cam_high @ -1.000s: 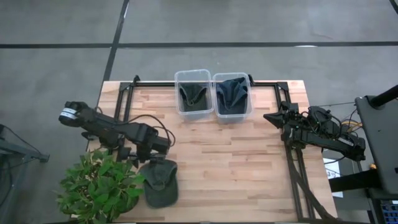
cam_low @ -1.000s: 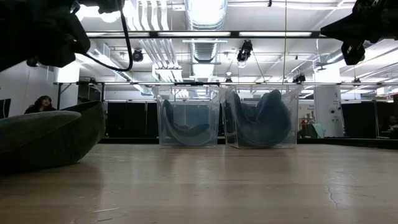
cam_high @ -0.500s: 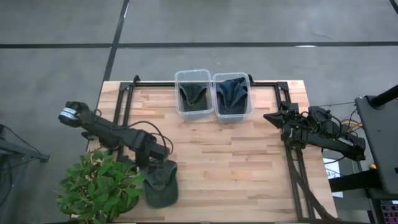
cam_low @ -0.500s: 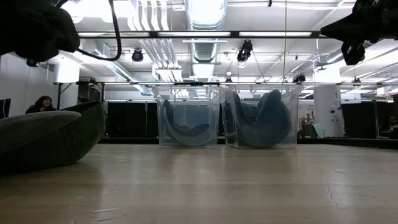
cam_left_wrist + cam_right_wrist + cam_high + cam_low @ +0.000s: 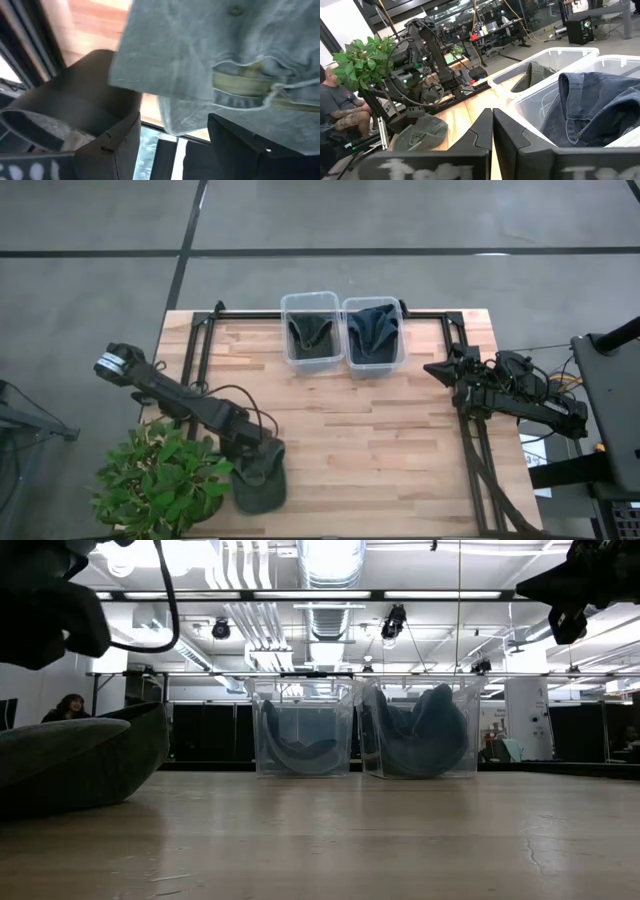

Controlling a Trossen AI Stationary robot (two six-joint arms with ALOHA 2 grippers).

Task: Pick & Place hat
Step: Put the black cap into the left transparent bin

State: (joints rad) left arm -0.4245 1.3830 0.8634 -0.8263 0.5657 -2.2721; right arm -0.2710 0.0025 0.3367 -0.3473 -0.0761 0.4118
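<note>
A grey-green cap (image 5: 258,488) lies on the table near the near edge, beside a plant. It fills the left wrist view (image 5: 200,50), where its back strap (image 5: 250,84) shows. My left gripper (image 5: 257,454) hangs right over the cap's far part, open, with its fingers (image 5: 117,145) on either side of the cap's rim. My right gripper (image 5: 432,368) waits shut (image 5: 492,114) at the table's right side, in the air. The low view shows the cap at the left (image 5: 70,765). My left gripper comes at the cap's rim (image 5: 170,127) from above with its fingers apart. I cannot tell whether they touch the cloth. The cap lies flat on the table.
Two clear bins stand at the far edge. The left bin (image 5: 311,330) holds a dark cap and the right bin (image 5: 373,332) a blue denim one. A potted plant (image 5: 160,480) crowds the near left corner. Bare wood lies between cap and bins. A person sits beyond the table (image 5: 340,107).
My left gripper has moved toward the near edge and down, from beside the cap's far rim to right over the cap. The cap has stayed where it was.
</note>
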